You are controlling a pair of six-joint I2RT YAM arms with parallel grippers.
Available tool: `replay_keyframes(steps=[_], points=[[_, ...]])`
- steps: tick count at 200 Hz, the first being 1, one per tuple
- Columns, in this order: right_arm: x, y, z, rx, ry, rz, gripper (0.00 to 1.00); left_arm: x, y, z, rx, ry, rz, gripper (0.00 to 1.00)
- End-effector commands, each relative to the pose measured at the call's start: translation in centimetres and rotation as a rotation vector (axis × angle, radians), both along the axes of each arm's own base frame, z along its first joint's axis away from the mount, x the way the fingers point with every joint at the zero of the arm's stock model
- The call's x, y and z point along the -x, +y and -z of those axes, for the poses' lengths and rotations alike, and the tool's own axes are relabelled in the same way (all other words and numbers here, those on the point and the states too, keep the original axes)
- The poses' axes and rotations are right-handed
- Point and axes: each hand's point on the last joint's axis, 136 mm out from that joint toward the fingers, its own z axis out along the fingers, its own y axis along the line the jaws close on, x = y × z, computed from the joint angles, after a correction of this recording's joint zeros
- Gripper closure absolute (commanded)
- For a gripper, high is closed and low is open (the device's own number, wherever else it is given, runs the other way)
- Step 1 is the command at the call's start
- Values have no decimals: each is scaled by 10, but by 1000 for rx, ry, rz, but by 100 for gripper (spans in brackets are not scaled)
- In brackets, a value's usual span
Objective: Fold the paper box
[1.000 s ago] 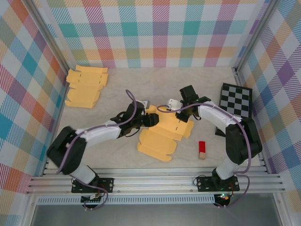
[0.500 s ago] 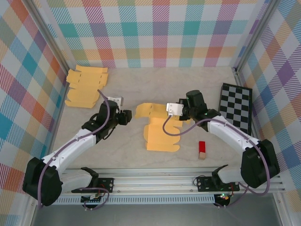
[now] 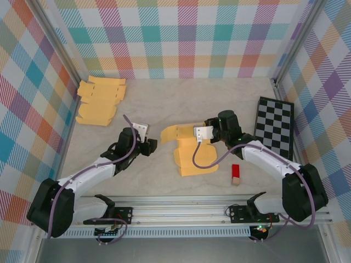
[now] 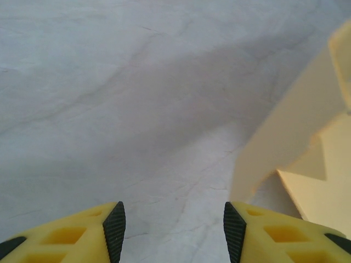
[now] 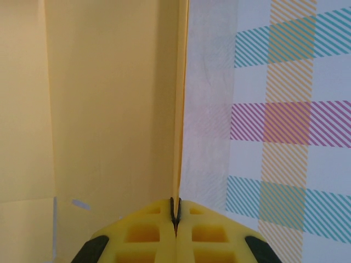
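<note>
The paper box (image 3: 193,156) is a flat yellow card blank near the table's middle, its upper part lifted off the surface. My right gripper (image 3: 204,133) is shut on the raised edge of the paper box (image 5: 109,98), which runs edge-on between the fingers (image 5: 176,211). My left gripper (image 3: 152,146) hovers just left of the blank, open with nothing between its pads (image 4: 115,230). A tilted flap of the paper box (image 4: 296,126) stands to the right in the left wrist view.
A stack of flat yellow blanks (image 3: 100,99) lies at the back left. A checkerboard plate (image 3: 276,123) leans at the right wall. A small red block (image 3: 236,173) sits right of the blank. Plaid walls enclose the table.
The left gripper drew back to the left. The right gripper kept its grip and lifted the blank's edge.
</note>
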Motion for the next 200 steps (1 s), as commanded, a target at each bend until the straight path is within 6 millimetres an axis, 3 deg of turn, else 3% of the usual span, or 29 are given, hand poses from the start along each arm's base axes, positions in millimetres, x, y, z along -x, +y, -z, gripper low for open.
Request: replay_keyframes(steps=[1, 33, 56, 104, 123, 146, 200], points=[[0, 6, -4, 0, -45, -27, 100, -9, -21, -14, -10, -59, 90, 47], [0, 5, 6, 23, -68, -31, 100, -13, -31, -7, -34, -27, 139, 47], [0, 2, 16, 39, -62, -18, 100, -8, -35, -13, -27, -21, 173, 47], [-5, 3, 25, 59, -84, -20, 100, -17, 6, -42, -101, -122, -11, 48], [-7, 4, 25, 53, -97, -21, 100, -26, 23, -33, -116, -84, -89, 48], [-6, 4, 28, 46, -92, -18, 100, -34, 28, -10, -74, -22, -125, 48], [-3, 3, 24, 36, -113, -23, 100, -45, 10, 0, -63, 35, -56, 48]])
